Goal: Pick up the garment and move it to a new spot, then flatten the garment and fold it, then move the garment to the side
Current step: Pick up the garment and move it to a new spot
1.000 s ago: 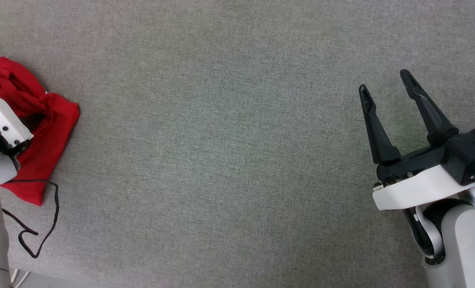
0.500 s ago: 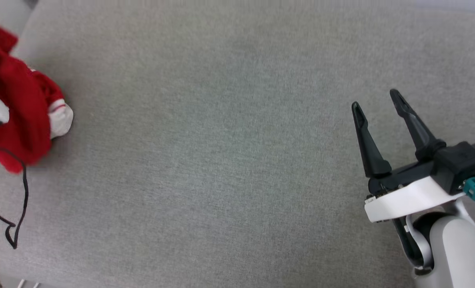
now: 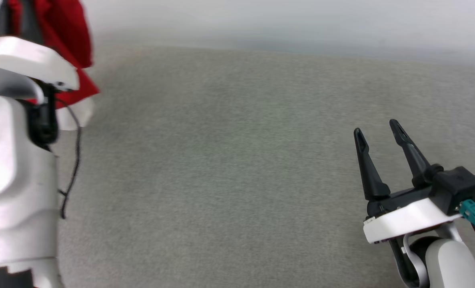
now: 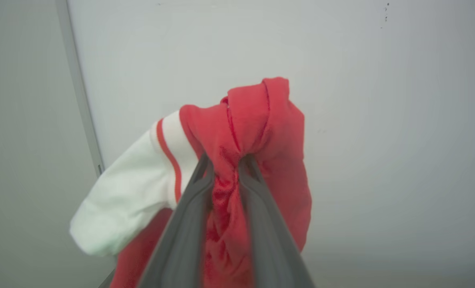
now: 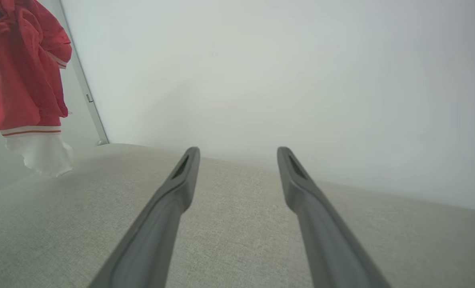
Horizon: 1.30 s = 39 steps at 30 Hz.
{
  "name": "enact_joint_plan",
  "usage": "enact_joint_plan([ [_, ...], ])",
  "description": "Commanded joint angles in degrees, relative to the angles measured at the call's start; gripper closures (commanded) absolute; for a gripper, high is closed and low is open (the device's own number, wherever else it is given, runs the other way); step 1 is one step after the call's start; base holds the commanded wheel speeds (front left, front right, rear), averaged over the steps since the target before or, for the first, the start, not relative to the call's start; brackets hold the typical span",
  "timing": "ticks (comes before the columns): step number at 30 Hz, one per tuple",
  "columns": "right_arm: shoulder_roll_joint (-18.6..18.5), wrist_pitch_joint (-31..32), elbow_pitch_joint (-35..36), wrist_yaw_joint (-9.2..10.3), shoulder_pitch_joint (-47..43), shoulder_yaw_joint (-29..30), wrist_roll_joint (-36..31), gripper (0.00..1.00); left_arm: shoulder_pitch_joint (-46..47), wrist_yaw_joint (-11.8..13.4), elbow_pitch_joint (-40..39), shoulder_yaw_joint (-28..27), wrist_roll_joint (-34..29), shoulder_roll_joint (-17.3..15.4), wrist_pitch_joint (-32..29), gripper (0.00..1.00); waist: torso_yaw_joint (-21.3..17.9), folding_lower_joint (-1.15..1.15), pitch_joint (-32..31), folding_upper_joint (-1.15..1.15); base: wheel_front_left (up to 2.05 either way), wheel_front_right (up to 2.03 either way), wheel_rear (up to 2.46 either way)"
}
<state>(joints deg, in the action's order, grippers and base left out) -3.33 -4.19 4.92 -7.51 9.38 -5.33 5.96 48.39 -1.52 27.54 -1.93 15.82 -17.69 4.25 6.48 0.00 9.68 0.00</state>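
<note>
"Red shirt (image 4: pixel 261 132), then. Where is it?"

"Caught in the left pincer (image 4: pixel 225 162). The left wrist view looks straight along the two dark fingers (image 4: pixel 189 224), and they are closed on a bunched fold of red cloth. A white sleeve (image 4: pixel 129 200) with one red stripe round it droops off to one side."

"And from the head?"

"A blurred patch of red at the upper left, partly behind the pale left forearm (image 3: pixel 13 168) and a thin black cable (image 3: pixel 75 160). The grip itself is hidden from there."

"Is it off the bench (image 3: pixel 237 168)?"

"The right wrist view gives more of the bundle, which the other two cut short. It hangs at the far left with the sleeve lowest, in front of a pale wall (image 5: pixel 261 60). It seems to hang clear of the grey, cloth-covered bench, but the sleeve's end is blurred, so I wouldn't swear to it."

"The right pincer (image 3: pixel 375 128)?"

"Open and empty, fingers spread wide. It sits low at the right over the bench, well apart from the shirt."
</note>
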Motion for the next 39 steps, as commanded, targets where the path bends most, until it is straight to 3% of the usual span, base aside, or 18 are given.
enact_joint_plan([
  [1,0.3,-0.14,0.21,0.04,-0.7,0.02,0.3,0.0,-1.18,-0.24,-1.28,0.6,0.15,1.14,0.33,1.0,-2.5,0.0,-1.48,0.0,0.0,0.0,0.0],
  [9,0.5,0.38,0.98,0.04,-3.03,1.21,0.84,0.0,-7.24,-0.4,-11.18,6.95,1.11,9.86,-1.57,1.0,-9.49,0.0,-2.84,0.0,0.0,0.0,0.0],
  [14,0.5,0.6,1.84,0.04,-4.24,2.55,1.52,0.0,-12.69,-1.49,-15.83,13.34,2.09,13.21,-3.0,1.0,-11.74,0.0,-1.23,0.0,0.0,0.0,0.0],
  [26,0.5,-0.47,1.52,0.04,-3.18,2.5,2.67,0.0,-30.41,-0.32,-14.08,28.47,5.81,14.76,-3.39,1.0,-12.14,0.0,2.21,0.0,0.0,0.0,0.0],
  [32,0.5,-0.81,0.82,0.04,-2.69,2.53,2.52,0.0,-33.76,-0.34,-11.54,33.21,5.74,14.8,-3.55,1.0,-10.93,0.0,2.27,0.0,0.0,0.0,0.0],
  [33,0.5,-0.83,0.72,0.04,-2.67,2.56,2.45,0.0,-33.62,-0.73,-11.21,33.94,5.54,14.81,-3.59,0.9,-10.66,0.0,2.14,0.0,0.0,0.0,0.0],
  [34,0.5,-0.83,0.56,0.04,-2.72,2.61,2.38,0.0,-33.2,-0.9,-11.02,34.51,5.2,14.81,-3.3,0.28,-10.38,0.0,1.89,0.0,0.0,0.0,0.0],
  [35,0.5,-0.81,0.43,0.04,-2.84,2.57,2.3,0.0,-32.81,-1.04,-10.94,34.99,5.2,14.82,-2.96,0.0,-10.15,0.0,1.53,0.0,0.0,0.0,0.0],
  [39,0.5,-0.32,-0.12,0.04,-3.73,2.52,2.11,0.0,-32.11,-0.49,-11.69,35.7,5.25,14.81,-1.21,0.0,-9.34,0.0,-0.47,0.0,0.0,0.0,0.0],
])
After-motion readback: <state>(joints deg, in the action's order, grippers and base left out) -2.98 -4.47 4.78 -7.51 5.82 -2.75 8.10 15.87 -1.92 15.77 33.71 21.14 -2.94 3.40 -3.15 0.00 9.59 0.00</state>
